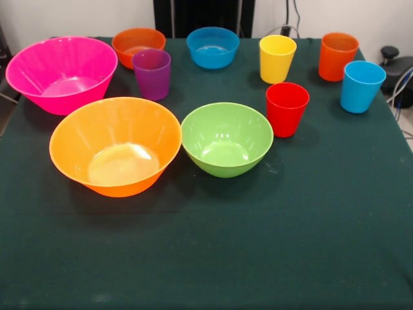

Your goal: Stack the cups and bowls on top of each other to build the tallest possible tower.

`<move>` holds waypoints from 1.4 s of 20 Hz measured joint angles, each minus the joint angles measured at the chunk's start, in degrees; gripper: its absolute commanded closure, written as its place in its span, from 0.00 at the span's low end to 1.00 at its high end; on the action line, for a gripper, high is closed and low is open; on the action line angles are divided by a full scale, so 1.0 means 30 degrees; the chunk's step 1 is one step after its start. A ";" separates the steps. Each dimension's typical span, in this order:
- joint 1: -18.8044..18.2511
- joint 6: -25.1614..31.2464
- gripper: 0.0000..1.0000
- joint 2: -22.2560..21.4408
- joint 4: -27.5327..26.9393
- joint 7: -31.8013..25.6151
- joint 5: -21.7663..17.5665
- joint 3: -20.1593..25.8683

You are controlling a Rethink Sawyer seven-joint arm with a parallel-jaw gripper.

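All cups and bowls stand apart and upright on the dark green table (pixel 310 232); nothing is stacked. The large pink bowl (pixel 62 72) is at the far left, the large orange bowl (pixel 115 145) in front of it. The medium green bowl (pixel 226 139) is in the middle. The small orange bowl (pixel 137 45) and small blue bowl (pixel 213 46) are at the back. The purple cup (pixel 152 73) stands by the small orange bowl. The yellow cup (pixel 277 58), orange cup (pixel 337 56), light blue cup (pixel 361 86) and red cup (pixel 286 108) stand at the right. No gripper shows.
The robot's black pedestal (pixel 203 16) stands behind the table's far edge. Cables and a black object (pixel 393 61) lie off the table's right far corner.
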 measured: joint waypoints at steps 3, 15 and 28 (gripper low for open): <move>-0.0002 0.0004 0.00 -0.0012 0.0000 0.0000 0.0004 0.0003; 0.0797 -0.1714 0.00 0.2955 -0.0465 0.0000 -0.0562 -0.0368; 0.1499 -0.5359 0.00 0.8255 -0.1670 0.0000 -0.1353 -0.1157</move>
